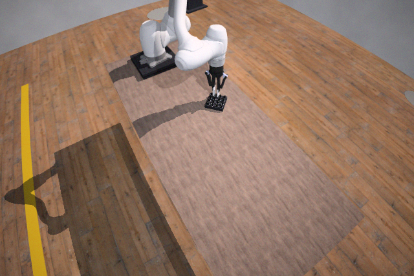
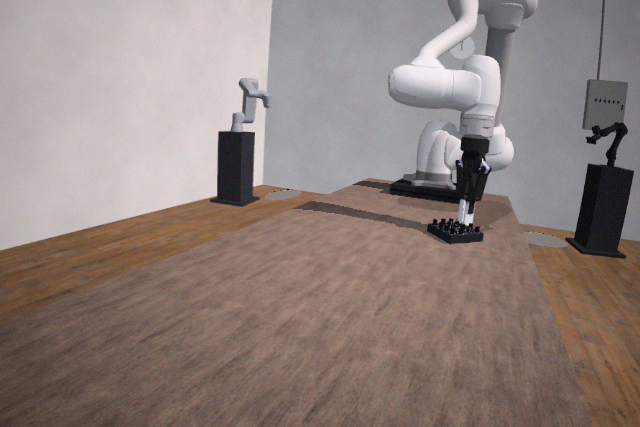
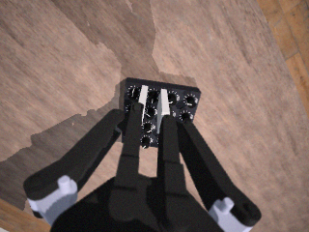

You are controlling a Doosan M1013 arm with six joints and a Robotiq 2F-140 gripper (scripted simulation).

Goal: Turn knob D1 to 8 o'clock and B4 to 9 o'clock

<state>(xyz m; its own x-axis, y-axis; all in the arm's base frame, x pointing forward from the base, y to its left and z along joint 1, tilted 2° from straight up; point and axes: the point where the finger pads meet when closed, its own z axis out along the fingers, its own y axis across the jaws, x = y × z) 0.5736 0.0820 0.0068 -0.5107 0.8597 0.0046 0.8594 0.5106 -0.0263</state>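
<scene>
The black knob box (image 1: 218,104) (image 2: 453,235) (image 3: 159,83) stands on the brown table top close to the arm's base. My gripper (image 1: 215,94) (image 2: 466,219) (image 3: 153,96) points straight down onto it. The two white fingertip pads stand on either side of one knob (image 3: 153,97) in the second column from the left in the wrist view, with a narrow gap on each side. The fingers are slightly open and do not clamp the knob. The printed names and the white lines are too small to read, and my fingers hide part of the box.
The table top (image 1: 233,182) (image 2: 310,334) stretches long toward the cameras. The arm's black base plate (image 1: 152,64) sits just behind the box. Two dark pedestals (image 2: 235,166) (image 2: 602,207) with small arms stand on the floor off the table.
</scene>
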